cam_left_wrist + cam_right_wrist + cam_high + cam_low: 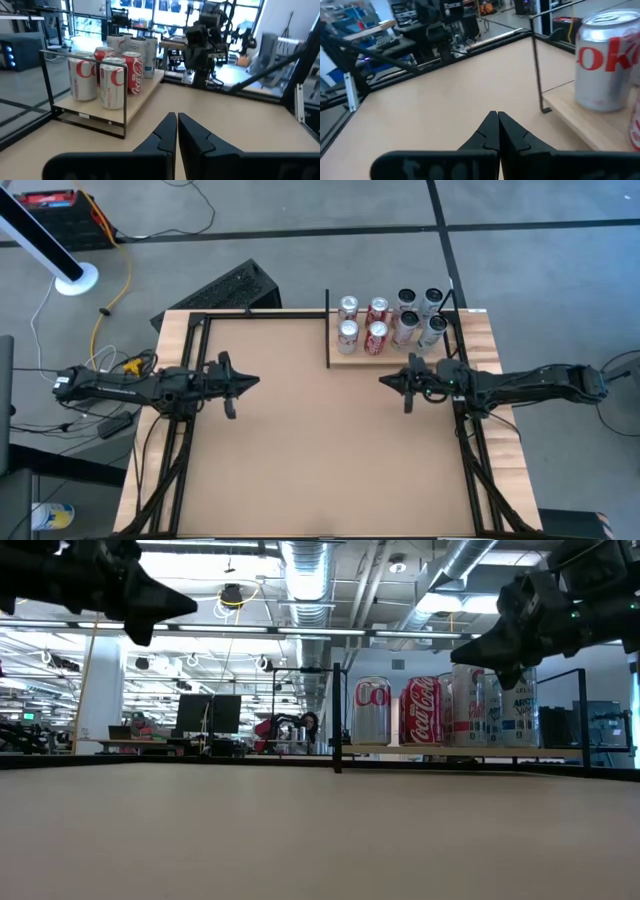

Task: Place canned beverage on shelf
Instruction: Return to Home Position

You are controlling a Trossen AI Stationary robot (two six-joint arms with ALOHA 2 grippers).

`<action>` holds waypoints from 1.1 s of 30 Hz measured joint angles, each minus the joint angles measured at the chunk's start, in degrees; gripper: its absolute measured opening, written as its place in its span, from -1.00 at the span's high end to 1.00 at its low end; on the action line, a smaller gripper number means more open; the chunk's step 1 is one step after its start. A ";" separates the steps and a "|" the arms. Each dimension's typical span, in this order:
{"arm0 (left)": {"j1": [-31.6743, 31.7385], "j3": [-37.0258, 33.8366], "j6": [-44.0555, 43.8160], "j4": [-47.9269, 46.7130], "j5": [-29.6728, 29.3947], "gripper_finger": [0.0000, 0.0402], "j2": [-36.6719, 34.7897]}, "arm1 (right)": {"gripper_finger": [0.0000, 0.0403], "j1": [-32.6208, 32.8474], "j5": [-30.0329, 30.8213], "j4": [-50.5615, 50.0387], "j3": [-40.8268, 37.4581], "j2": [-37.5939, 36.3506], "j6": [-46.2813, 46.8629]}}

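cans (377,335) stand paired on the shelf (345,358) at one o'clock, so the left gripper (177,121) and right gripper (497,119) hang clenched and empty, likely parking.

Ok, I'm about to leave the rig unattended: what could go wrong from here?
The right gripper, shut, hangs close beside the shelf; a careless swing might clip it. The cans stand packed close, so one knock could topple several. The left gripper, shut, is far from them.

Wide bare tabletop (300,440) mid-table; far-right shelf (392,360) crowded with upright cans (377,337).
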 joint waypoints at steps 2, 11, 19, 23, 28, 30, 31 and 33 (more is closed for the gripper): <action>-0.01 -1.25 -0.28 -0.30 -0.10 1.00 -3.03 | 0.92 0.47 -0.02 -0.50 0.00 -1.00 -0.93; -0.01 -2.55 -2.21 -11.37 -0.41 1.00 -16.80 | 0.92 0.46 0.05 -10.43 0.02 -13.57 -1.71; -0.01 -2.57 -3.05 -17.18 -0.46 1.00 -20.02 | 0.91 0.49 0.09 -7.80 -4.56 -23.41 -3.14; -0.04 -2.57 -3.28 -17.45 -0.45 1.00 -20.04 | 0.91 0.49 0.09 -2.38 -8.84 -26.60 -3.13; -0.04 -3.54 -3.96 -16.56 0.20 1.00 -20.11 | 0.91 0.81 0.05 -4.93 -9.20 -28.52 -2.76; -0.04 -5.57 -4.66 -13.90 0.47 1.00 -20.17 | 0.91 1.11 0.02 -6.50 -9.20 -29.23 -2.73; -0.04 -6.95 -5.18 -11.99 0.67 1.00 -20.17 | 0.91 1.35 0.02 -7.40 -9.20 -29.60 -2.72; -0.04 -9.29 -5.80 -9.40 0.71 1.00 -20.17 | 0.91 1.88 0.02 -10.02 -9.22 -30.44 -2.68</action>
